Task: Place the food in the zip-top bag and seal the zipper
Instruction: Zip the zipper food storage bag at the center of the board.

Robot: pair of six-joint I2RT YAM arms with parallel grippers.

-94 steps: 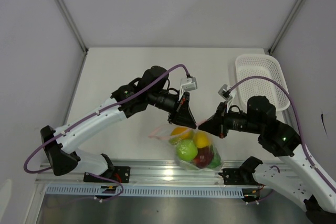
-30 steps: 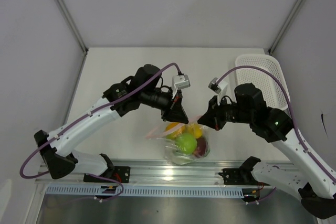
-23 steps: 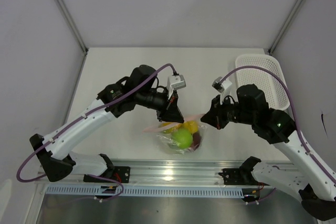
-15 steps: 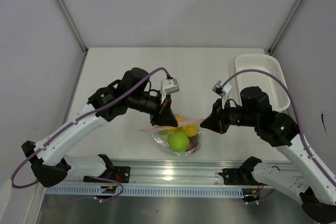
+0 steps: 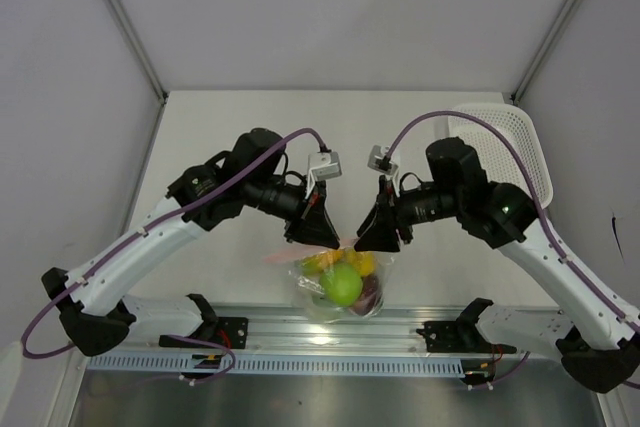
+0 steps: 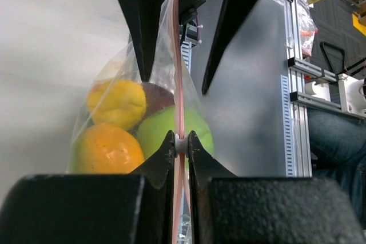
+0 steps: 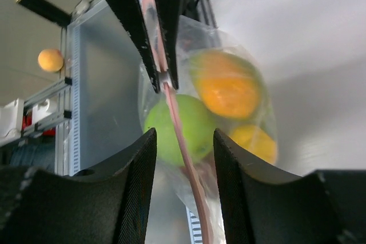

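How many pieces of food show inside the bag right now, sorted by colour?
Green: 1 (green apple)
Orange: 1 (orange fruit)
Yellow: 1 (yellow fruit)
Dark red: 1 (red apple)
Total: 4 seen through the zip-top bag; others may be hidden behind these.

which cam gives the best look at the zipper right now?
Left wrist. The zipper runs straight up the middle of the frame, sharp, pinched in the left gripper. Right wrist shows it too, but blurred, passing between the open fingers of the right gripper. Top external shows only a pink sliver beside the grippers.
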